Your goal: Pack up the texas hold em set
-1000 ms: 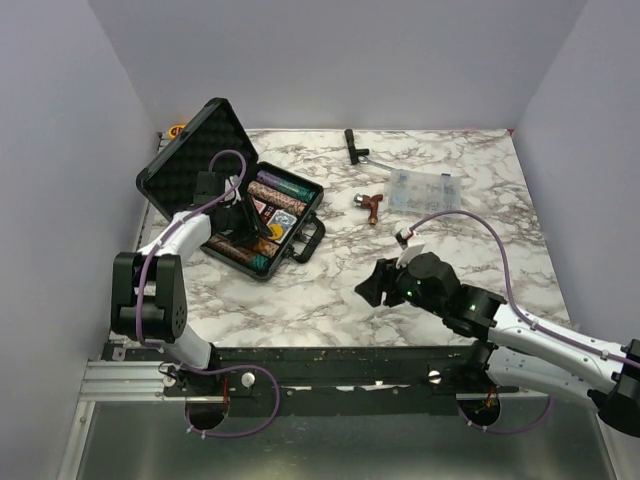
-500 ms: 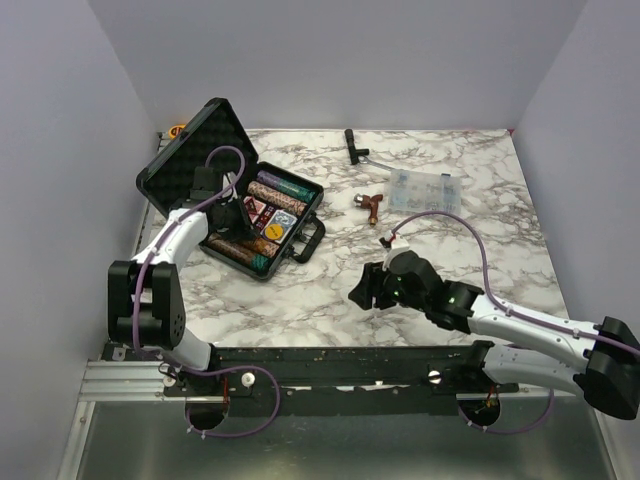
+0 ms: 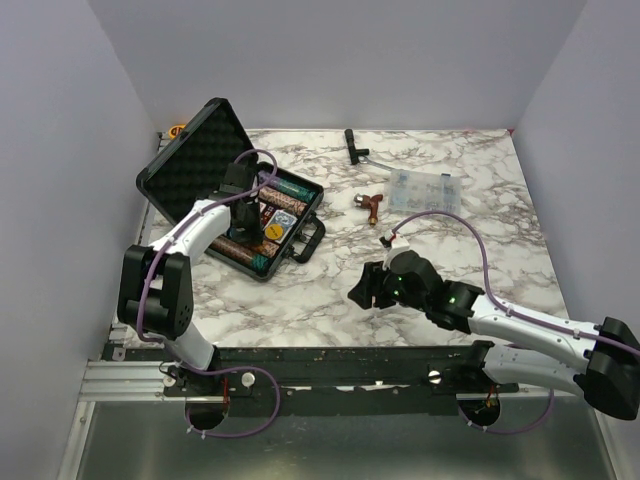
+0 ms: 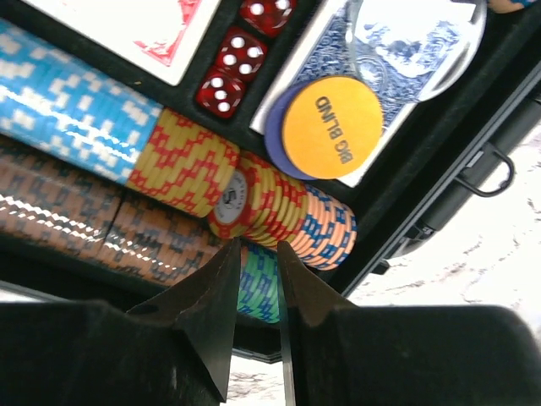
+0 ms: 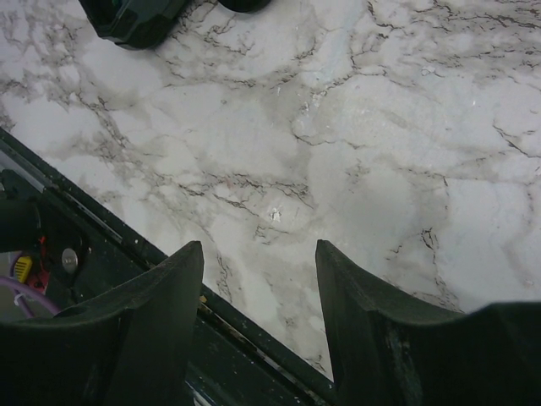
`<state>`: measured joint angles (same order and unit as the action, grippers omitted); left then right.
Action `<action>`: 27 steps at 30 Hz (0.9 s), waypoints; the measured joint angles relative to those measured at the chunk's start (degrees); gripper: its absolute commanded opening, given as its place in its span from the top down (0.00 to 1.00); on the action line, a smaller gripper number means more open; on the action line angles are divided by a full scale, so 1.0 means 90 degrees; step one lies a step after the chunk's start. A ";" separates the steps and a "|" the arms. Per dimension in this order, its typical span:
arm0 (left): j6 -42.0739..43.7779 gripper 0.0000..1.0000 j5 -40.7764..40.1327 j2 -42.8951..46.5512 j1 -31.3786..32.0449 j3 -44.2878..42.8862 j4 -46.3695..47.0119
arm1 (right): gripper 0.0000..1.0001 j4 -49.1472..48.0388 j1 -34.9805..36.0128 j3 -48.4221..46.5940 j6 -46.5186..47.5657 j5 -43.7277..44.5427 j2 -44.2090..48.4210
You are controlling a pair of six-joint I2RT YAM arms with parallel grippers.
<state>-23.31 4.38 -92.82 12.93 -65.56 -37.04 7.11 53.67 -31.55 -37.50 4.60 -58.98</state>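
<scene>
The black briefcase (image 3: pixel 302 232) lies open at the left, its foam-lined lid (image 3: pixel 190 155) propped up. Rows of multicoloured poker chips (image 4: pixel 182 169) fill it, with red dice (image 4: pixel 228 68), a blue card deck (image 4: pixel 397 38) and an orange "BIG BLIND" chip (image 4: pixel 331 127). My left gripper (image 3: pixel 248 230) hangs inside the case just over the chip rows. In the left wrist view it (image 4: pixel 258 247) stands a narrow gap apart, with nothing between the fingers. My right gripper (image 3: pixel 360 292) is open and empty over bare marble near the front edge, as the right wrist view (image 5: pixel 258 245) shows.
A clear compartment box (image 3: pixel 425 188) lies at the back right. A red-brown small part (image 3: pixel 370 206) and a black tool (image 3: pixel 353 146) lie near it. The case handle (image 3: pixel 310 240) points toward the table's middle. The black front rail (image 5: pixel 101 245) runs under my right gripper.
My left gripper has turned almost in place inside the case, over the middle chip rows. My right arm stretched left a second ago and has since held still.
</scene>
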 measured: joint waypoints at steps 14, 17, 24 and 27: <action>0.0238 0.83 -0.0906 -0.0583 0.0245 -0.0573 -0.0408 | 0.42 -0.0017 0.0000 0.0000 0.0002 0.0002 0.0051; 0.0253 0.91 -0.0935 -0.0653 0.0272 -0.0585 -0.0418 | 0.42 -0.0015 0.0000 0.0002 0.0000 0.0002 0.0061; 0.0279 0.93 -0.1171 -0.0848 0.0347 -0.0845 -0.0663 | 0.42 -0.0015 0.0000 0.0002 0.0002 0.0000 0.0061; 0.0277 0.83 -0.1321 -0.0855 0.0413 -0.0857 -0.0685 | 0.42 -0.0015 0.0000 0.0002 0.0002 0.0000 0.0061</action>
<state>-20.82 -7.51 -100.51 16.64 -73.28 -43.20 6.98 53.67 -31.53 -37.47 4.60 -58.43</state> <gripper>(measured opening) 0.087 0.583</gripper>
